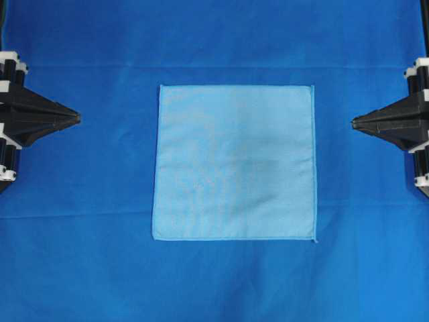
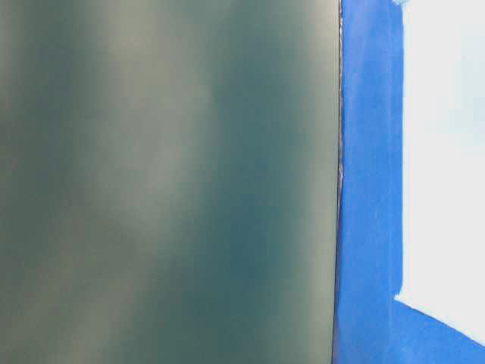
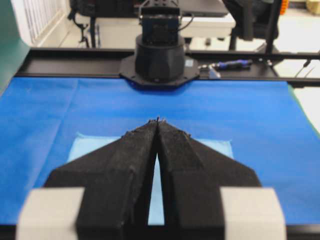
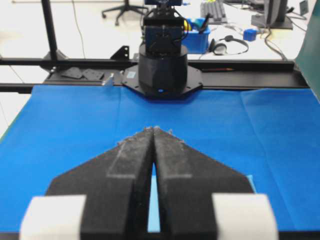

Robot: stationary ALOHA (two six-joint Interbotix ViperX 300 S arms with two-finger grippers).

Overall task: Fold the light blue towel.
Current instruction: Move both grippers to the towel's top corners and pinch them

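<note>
Overhead view showed the towel (image 1: 234, 162) flat and unfolded, left pincer (image 1: 77, 119) at nine o'clock and right pincer (image 1: 354, 122) at three both pressed together, so folding likely began with parting them and reaching for an edge.

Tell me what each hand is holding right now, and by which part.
Nothing is held. The left hand and right hand are shut and empty, off either side of the flat light blue towel.
</note>
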